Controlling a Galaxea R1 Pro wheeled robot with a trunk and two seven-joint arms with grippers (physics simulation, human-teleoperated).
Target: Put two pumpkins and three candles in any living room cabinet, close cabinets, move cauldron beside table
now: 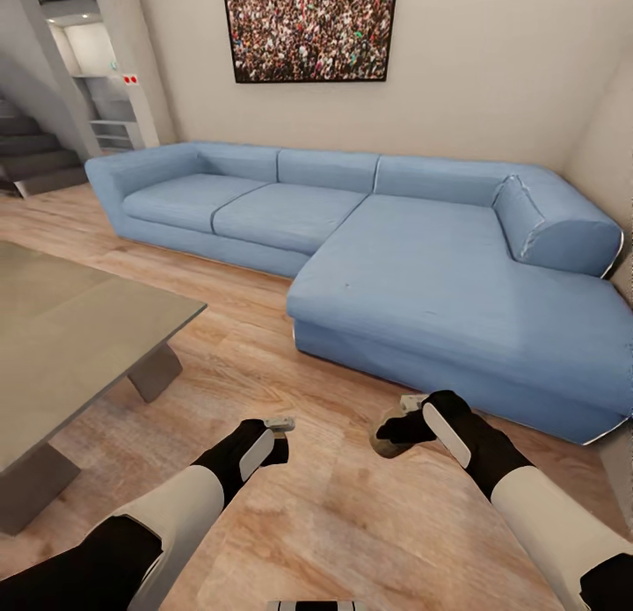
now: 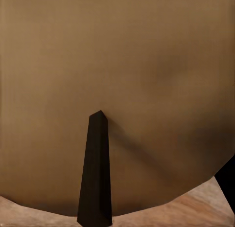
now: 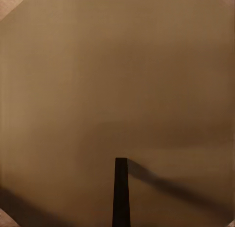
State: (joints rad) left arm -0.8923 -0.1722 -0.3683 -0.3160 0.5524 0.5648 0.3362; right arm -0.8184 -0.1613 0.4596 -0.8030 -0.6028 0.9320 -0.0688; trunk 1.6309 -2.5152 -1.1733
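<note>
Tan candle in R gripper, another in L gripper, by table.

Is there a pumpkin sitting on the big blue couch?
No, the blue couch has bare cushions in the head view, with nothing orange on it.
</note>
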